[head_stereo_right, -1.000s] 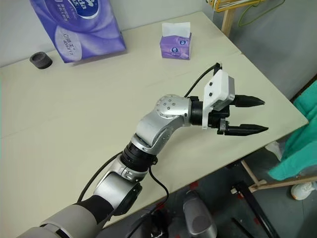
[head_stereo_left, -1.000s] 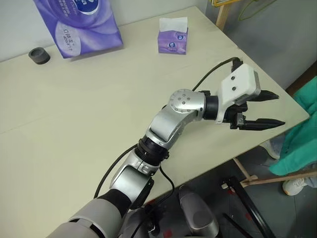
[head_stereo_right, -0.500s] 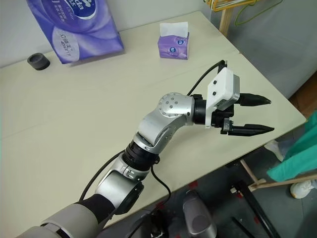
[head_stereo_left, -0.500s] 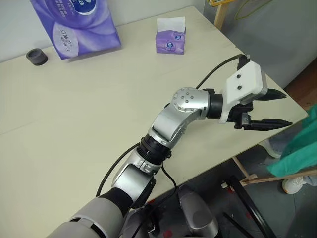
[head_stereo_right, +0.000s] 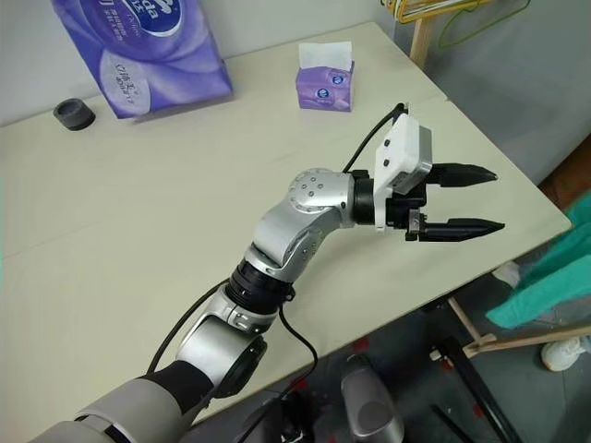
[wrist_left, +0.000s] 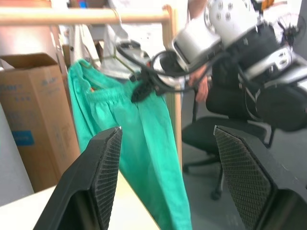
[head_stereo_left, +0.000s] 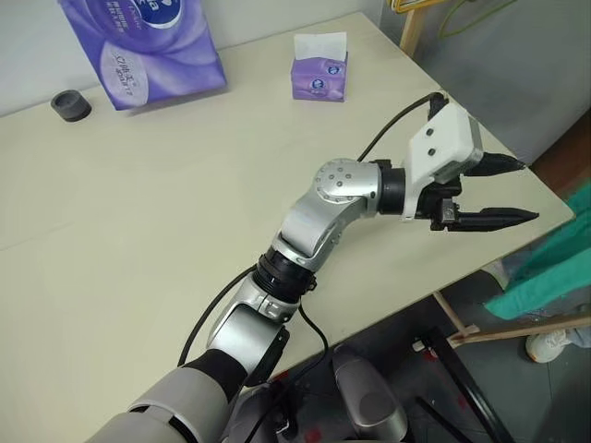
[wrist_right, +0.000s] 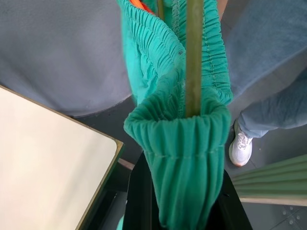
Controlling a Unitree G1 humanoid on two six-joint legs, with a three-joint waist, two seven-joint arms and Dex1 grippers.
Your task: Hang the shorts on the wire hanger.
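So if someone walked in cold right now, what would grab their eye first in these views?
Probably the left gripper, jaws open and empty, reaching toward the right corner of the cream table. Next, the teal shorts with the olive wire hanger running into their gathered waistband, bunched at the shut right gripper. Then the purple tissue pack at the table's far edge.

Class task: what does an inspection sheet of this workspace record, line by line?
Surface: beige table, two boards joined by a seam.
Job's things: shorts pinched at the gathered waistband; wire hanger runs inside the waistband.
Clutter: large purple tissue pack, small tissue box, black ring.
End effectors: left end effector open, near the table corner; right end effector shut on the shorts.
Cables: black cable to the left wrist.
Surroundings: wooden rail, cardboard box, a person's shoe.
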